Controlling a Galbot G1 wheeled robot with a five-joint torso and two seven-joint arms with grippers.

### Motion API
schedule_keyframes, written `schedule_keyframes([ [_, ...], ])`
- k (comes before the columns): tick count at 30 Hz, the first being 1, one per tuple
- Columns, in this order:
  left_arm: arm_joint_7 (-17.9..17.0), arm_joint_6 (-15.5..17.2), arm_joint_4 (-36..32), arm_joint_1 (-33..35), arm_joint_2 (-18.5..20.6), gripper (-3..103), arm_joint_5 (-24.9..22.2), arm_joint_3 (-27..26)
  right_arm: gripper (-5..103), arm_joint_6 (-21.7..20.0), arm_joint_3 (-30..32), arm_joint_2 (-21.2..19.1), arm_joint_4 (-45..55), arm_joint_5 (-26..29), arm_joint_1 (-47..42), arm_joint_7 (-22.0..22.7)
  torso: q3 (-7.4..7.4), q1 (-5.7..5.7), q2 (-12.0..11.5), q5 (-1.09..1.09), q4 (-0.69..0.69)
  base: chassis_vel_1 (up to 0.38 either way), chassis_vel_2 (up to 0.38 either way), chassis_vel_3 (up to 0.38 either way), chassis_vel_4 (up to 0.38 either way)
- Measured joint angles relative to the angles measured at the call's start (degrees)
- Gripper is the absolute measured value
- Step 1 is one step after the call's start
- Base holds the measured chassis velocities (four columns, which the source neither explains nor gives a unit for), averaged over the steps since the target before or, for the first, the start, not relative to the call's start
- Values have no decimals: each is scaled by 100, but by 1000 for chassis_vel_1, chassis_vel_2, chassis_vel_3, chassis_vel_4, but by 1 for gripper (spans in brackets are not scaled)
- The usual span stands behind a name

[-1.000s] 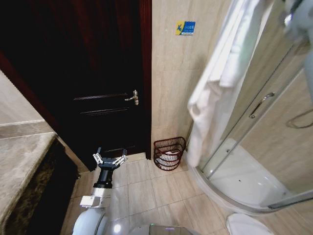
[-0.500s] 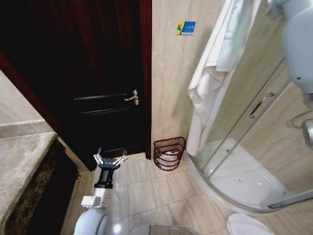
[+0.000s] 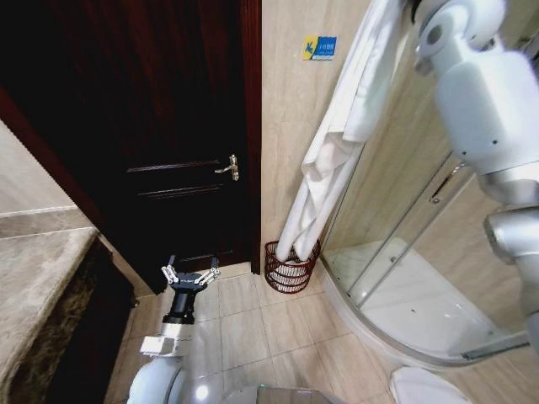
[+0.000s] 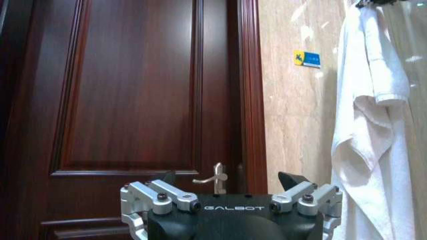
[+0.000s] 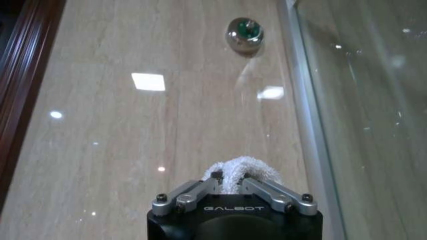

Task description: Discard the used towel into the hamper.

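The used towel (image 3: 337,143), white and long, hangs from the top right of the head view down to the hamper (image 3: 291,271). Its lower end reaches the hamper's open top. The hamper is a small dark red wire basket on the floor against the tiled wall, between door and shower. My right gripper (image 5: 230,179) is shut on a bunch of the towel (image 5: 240,165), held high near the wall. My right arm (image 3: 484,93) reaches up at the right. My left gripper (image 3: 189,276) stands open and empty, low before the door; the towel (image 4: 370,150) shows beyond it.
A dark wooden door (image 3: 168,126) with a metal handle (image 3: 228,168) stands left of the hamper. The curved glass shower enclosure (image 3: 421,278) rises at the right. A stone counter (image 3: 38,278) lies at the left. A metal hook (image 5: 245,34) sits on the wall.
My right arm has swung left with the towel. The towel's lower end has moved from beside the shower glass to the top of the hamper. The left arm has stayed still.
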Motion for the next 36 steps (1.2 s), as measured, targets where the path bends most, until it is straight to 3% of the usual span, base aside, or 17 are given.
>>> schedule_keyframes([
  [15,5,-16,49,-37,8,100,-2,30,2,31,36,37,292,-105,-521,96,-77,-80,-160,2,-1,0,0,0,0],
  [36,3,-18,6,14,21,100,27,48,2,47,-15,-51,312,-92,-629,114,-483,-410,-896,2,-1,0,0,0,0],
])
